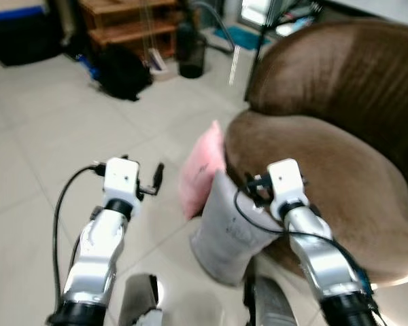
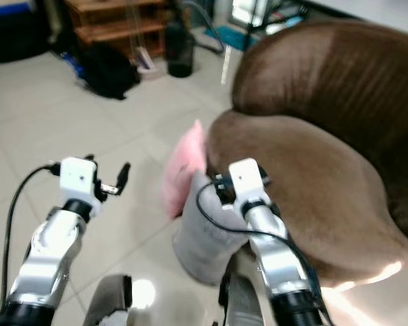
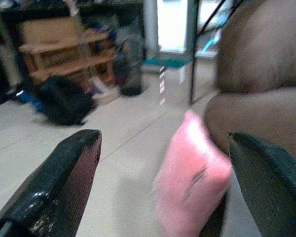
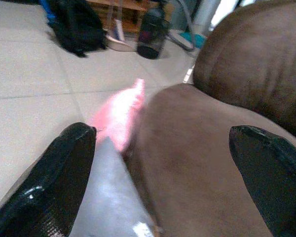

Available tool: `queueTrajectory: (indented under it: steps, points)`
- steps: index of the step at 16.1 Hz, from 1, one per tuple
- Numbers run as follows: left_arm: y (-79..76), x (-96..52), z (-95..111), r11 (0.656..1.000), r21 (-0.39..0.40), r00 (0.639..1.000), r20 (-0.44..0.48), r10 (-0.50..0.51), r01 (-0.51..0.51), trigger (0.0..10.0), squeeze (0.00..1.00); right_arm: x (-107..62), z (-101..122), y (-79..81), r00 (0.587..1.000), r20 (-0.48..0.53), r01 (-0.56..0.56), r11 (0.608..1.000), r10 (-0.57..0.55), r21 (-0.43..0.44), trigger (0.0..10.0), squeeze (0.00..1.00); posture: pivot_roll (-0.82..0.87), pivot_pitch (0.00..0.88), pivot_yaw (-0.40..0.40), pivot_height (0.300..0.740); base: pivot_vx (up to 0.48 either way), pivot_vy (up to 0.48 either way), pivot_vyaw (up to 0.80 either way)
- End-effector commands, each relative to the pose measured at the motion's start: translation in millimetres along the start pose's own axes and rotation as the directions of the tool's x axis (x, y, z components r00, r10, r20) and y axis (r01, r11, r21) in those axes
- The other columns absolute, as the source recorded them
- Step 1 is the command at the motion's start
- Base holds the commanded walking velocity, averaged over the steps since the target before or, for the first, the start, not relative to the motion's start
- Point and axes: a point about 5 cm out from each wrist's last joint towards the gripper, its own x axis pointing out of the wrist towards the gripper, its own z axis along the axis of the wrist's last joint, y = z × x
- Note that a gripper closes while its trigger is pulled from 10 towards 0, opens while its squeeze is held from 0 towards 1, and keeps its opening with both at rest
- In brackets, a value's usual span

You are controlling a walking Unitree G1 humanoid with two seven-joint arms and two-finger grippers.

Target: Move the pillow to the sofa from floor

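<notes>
A pink pillow (image 1: 202, 170) and a grey pillow (image 1: 226, 227) stood on the tiled floor (image 1: 41, 149), leaning against the brown sofa (image 1: 313, 176). The left hand (image 3: 163, 182) and right hand (image 4: 163, 182) both hovered released, gripping nothing, the right above the grey pillow.

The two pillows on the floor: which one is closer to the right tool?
The grey pillow, leaning on the sofa, lies just below the open right tool. The pink pillow stands behind it, farther away.

Pink pillow (image 1: 202, 168) upright on floor, leaning against brown sofa (image 1: 326, 170), beside grey pillow (image 1: 228, 234)
</notes>
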Motion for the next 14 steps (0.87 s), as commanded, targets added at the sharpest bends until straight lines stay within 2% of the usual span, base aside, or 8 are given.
queueTrajectory:
  steps: [1,8,11,14]
  points:
    - [4.0,-3.5,-4.6,1.000,0.011,1.000,-0.021,0.006,-0.006,10.0,0.00,3.1,4.2,2.1,1.000,0.009,-0.011,1.000,0.011,0.003,10.0,0.00,0.02,0.000,-0.056,0.560,0.274,0.000,0.00]
    - [1.5,-0.7,-5.6,1.000,0.017,1.000,-0.024,-0.017,0.018,10.0,0.00,3.2,1.9,1.4,1.000,0.007,-0.009,1.000,0.009,-0.004,10.0,0.00,0.02,0.000,-0.037,0.560,0.261,0.000,0.00]
    - [-0.3,3.6,-5.3,0.997,0.030,0.997,-0.027,-0.067,0.067,10.0,0.00,3.0,2.5,2.6,1.000,0.013,-0.014,1.000,0.014,-0.019,10.0,0.00,0.01,0.000,0.027,0.560,0.244,0.000,0.00]
    - [1.2,6.1,-3.9,0.996,0.043,0.996,-0.026,-0.082,0.083,10.0,0.00,2.1,2.3,3.1,1.000,0.015,-0.003,1.000,0.004,-0.018,10.0,0.00,0.01,0.008,0.043,0.560,0.080,0.000,0.00]
